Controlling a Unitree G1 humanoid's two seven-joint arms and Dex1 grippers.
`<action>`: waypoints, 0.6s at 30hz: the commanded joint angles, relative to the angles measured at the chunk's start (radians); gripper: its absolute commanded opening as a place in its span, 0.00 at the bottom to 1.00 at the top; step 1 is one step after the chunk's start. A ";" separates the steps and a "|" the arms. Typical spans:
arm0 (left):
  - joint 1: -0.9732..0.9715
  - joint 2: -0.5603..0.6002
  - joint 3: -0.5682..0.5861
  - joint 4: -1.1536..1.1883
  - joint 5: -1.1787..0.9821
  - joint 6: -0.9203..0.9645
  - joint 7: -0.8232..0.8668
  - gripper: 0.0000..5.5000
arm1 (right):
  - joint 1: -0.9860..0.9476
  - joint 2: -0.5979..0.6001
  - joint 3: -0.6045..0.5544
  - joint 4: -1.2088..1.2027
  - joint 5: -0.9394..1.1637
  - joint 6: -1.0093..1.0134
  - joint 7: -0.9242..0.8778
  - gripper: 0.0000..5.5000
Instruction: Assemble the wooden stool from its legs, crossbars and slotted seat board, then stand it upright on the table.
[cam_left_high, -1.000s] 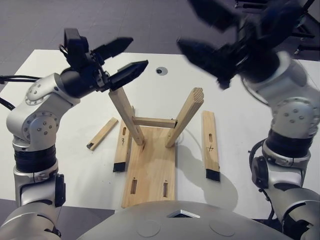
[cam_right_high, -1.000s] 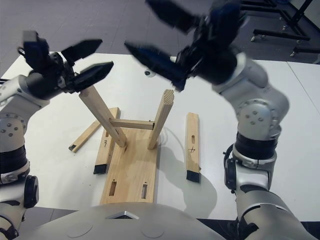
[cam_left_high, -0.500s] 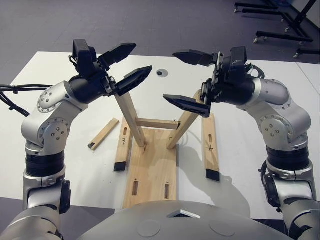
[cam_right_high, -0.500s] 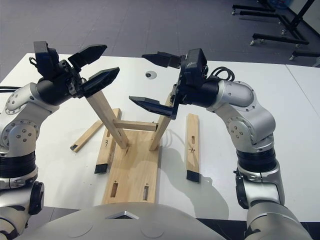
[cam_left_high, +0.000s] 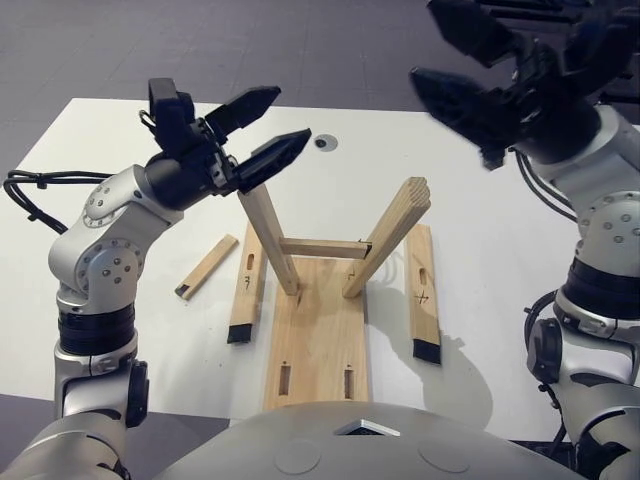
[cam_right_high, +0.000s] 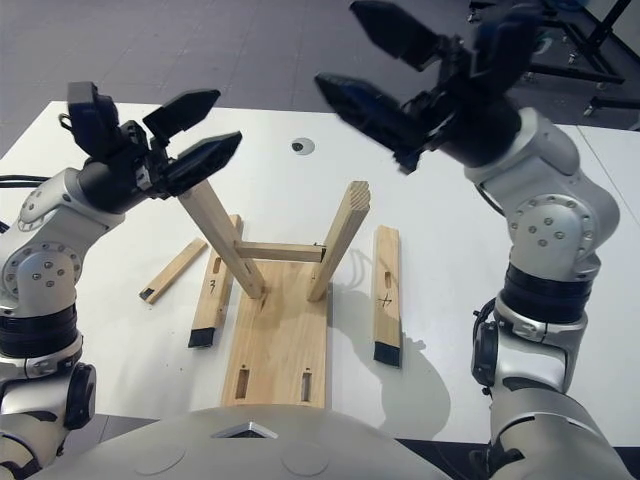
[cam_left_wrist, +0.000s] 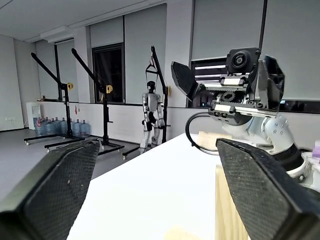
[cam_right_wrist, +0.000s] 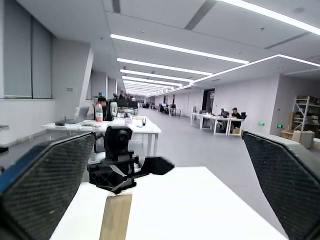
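Jaws were spread on both grippers. Left gripper (cam_left_high: 287, 117) hovered just above left leg (cam_left_high: 271, 235); right gripper (cam_left_high: 432, 47) hung well above right leg (cam_left_high: 394, 232).

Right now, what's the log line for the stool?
seat board: flat on table | standing legs, crossbar: slotted in | spare legs, spare crossbar: lying loose | left fingers: open over a standing leg | right fingers: open, raised

My white table (cam_left_high: 480, 230) carries the seat board (cam_left_high: 320, 335), left loose leg (cam_left_high: 244, 300), right loose leg (cam_left_high: 423, 300) and, leftmost, a short crossbar (cam_left_high: 207, 266).
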 joint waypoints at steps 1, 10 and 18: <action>-0.043 -0.014 0.093 -0.023 -0.071 -0.013 0.068 0.77 | 0.008 -0.042 -0.148 0.103 0.052 0.007 -0.066 0.98; 0.334 0.090 0.298 -0.074 0.179 0.006 0.317 0.77 | 0.528 -0.021 -0.246 -0.075 -0.146 0.010 -0.278 0.98; 0.691 0.127 0.102 -0.129 0.351 0.097 0.253 0.77 | 0.612 0.090 -0.199 -0.153 -0.110 0.020 -0.386 0.98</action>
